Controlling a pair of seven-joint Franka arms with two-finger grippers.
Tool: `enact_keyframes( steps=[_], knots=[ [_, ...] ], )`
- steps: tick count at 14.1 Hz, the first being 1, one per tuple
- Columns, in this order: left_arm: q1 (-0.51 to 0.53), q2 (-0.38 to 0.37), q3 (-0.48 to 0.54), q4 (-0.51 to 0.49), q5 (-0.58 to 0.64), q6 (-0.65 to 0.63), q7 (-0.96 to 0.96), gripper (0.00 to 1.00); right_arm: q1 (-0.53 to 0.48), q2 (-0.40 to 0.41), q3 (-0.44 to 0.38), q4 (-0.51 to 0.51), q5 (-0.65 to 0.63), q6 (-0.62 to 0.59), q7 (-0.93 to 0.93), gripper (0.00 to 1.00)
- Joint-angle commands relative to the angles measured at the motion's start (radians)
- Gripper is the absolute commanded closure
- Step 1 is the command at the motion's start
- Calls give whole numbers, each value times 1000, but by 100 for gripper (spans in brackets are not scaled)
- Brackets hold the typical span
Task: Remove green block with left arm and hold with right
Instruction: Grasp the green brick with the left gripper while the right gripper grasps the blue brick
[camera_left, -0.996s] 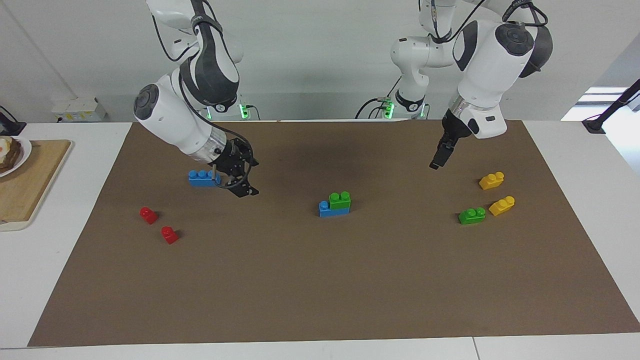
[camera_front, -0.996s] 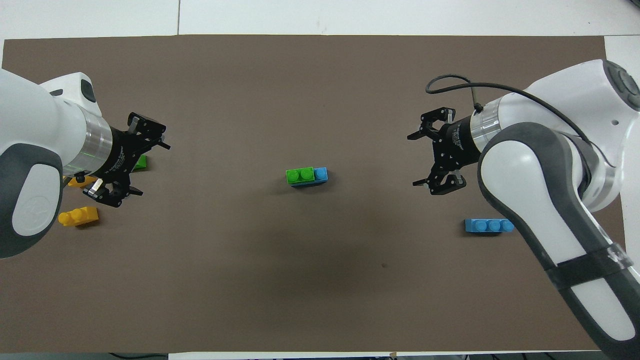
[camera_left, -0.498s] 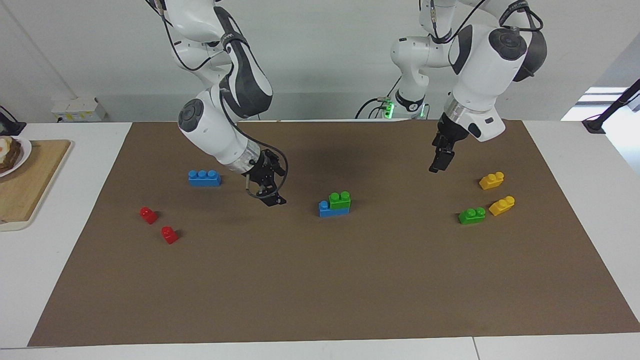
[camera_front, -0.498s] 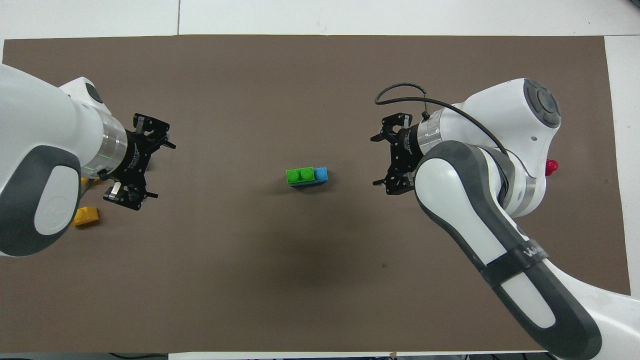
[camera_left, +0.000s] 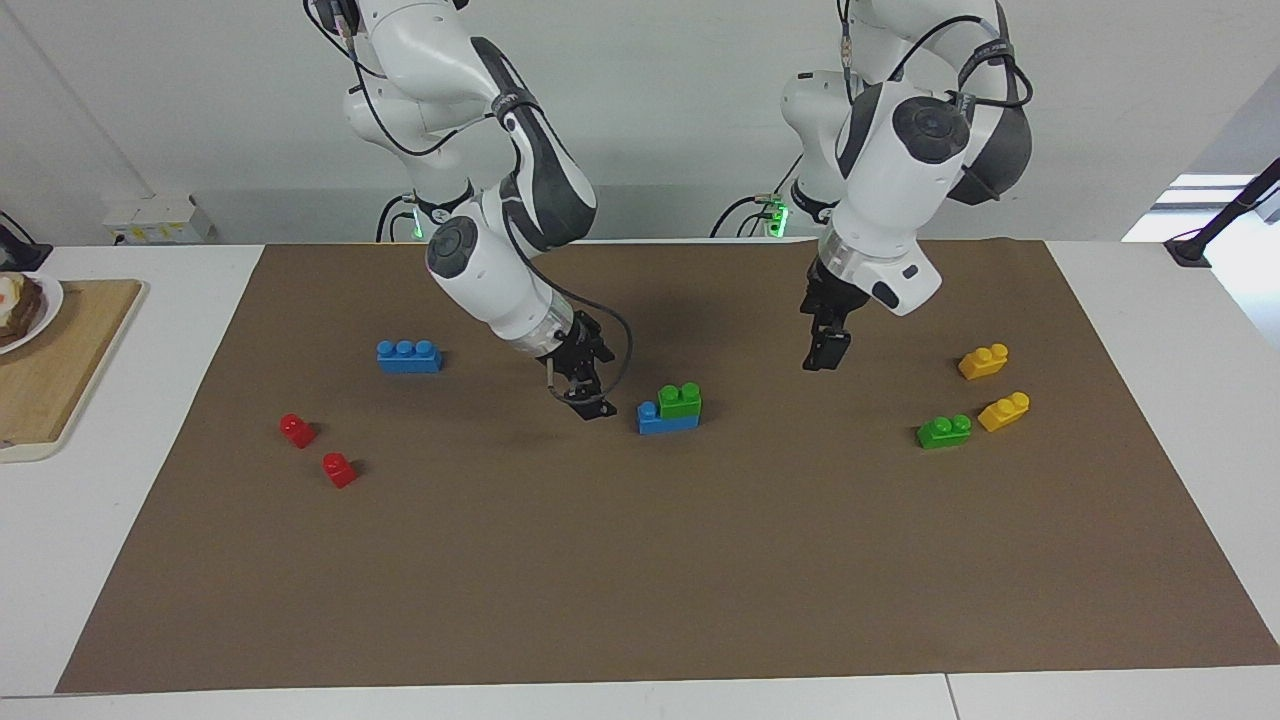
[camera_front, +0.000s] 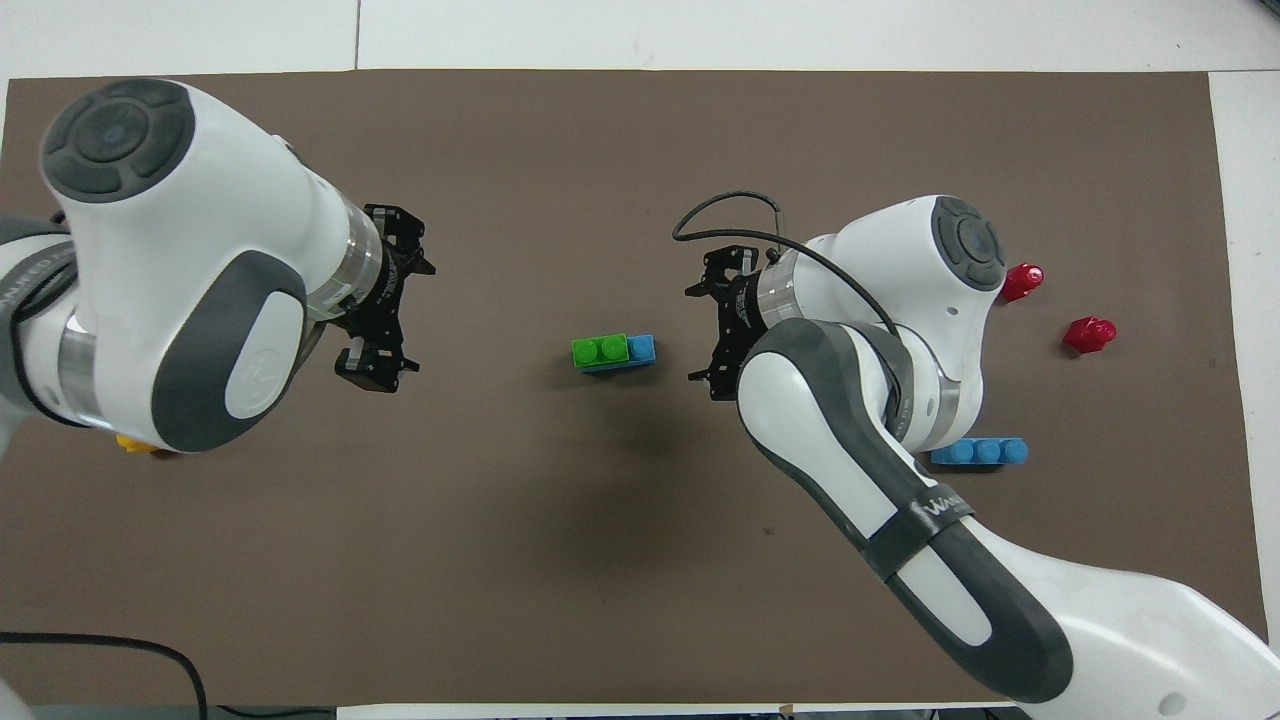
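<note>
A green block (camera_left: 680, 399) sits pressed on one end of a blue brick (camera_left: 654, 419) in the middle of the brown mat; the pair also shows in the overhead view, green block (camera_front: 599, 351) on blue brick (camera_front: 643, 347). My right gripper (camera_left: 588, 400) is open and empty, well above the mat on the right arm's side (camera_front: 695, 335) of the stack. My left gripper (camera_left: 825, 352) is open and empty, over the mat on the left arm's side of the stack (camera_front: 408, 318). A second green block (camera_left: 944, 431) lies toward the left arm's end, hidden under the arm in the overhead view.
Two yellow bricks (camera_left: 983, 361) (camera_left: 1004, 411) lie beside the second green block. A loose blue three-stud brick (camera_left: 408, 356) and two red pieces (camera_left: 297, 430) (camera_left: 339, 469) lie toward the right arm's end. A wooden board (camera_left: 50, 380) lies off the mat there.
Both grippers have moved inward toward the green-on-blue stack. The right gripper has left the loose blue brick and come closer to the stack. The bricks have not moved.
</note>
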Motion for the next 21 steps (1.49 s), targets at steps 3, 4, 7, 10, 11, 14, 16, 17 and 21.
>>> enact_keyframes(
  steps=[3, 4, 7, 10, 11, 14, 16, 17, 21],
  knots=[
    [-131, 154, 14, 164, 70, -22, -216, 0, 33, 70, 0, 6, 32, 83, -1, 0],
    [-141, 160, 14, 169, 67, -13, -261, 0, 51, 76, -2, 6, 41, 102, 1, 0],
    [-207, 223, 13, 197, 72, 19, -428, 0, 53, 87, 0, 6, 41, 126, -1, 0],
    [-256, 251, 16, 197, 76, 42, -503, 0, 53, 99, 0, 6, 41, 132, -1, 0],
    [-256, 252, 14, 194, 76, 68, -516, 0, 54, 102, 0, 6, 43, 156, -1, 0],
    [-254, 249, 19, 177, 90, 73, -519, 0, 77, 115, 0, 5, 46, 182, 2, 0],
    [-250, 244, 19, 135, 93, 110, -551, 0, 82, 115, 0, 5, 70, 193, 2, 0],
    [-253, 237, 19, 102, 93, 143, -563, 0, 82, 118, 0, 5, 70, 193, 2, 0],
    [-232, 232, 20, 69, 93, 182, -573, 0, 106, 151, 0, 6, 70, 241, 2, 0]
  ],
)
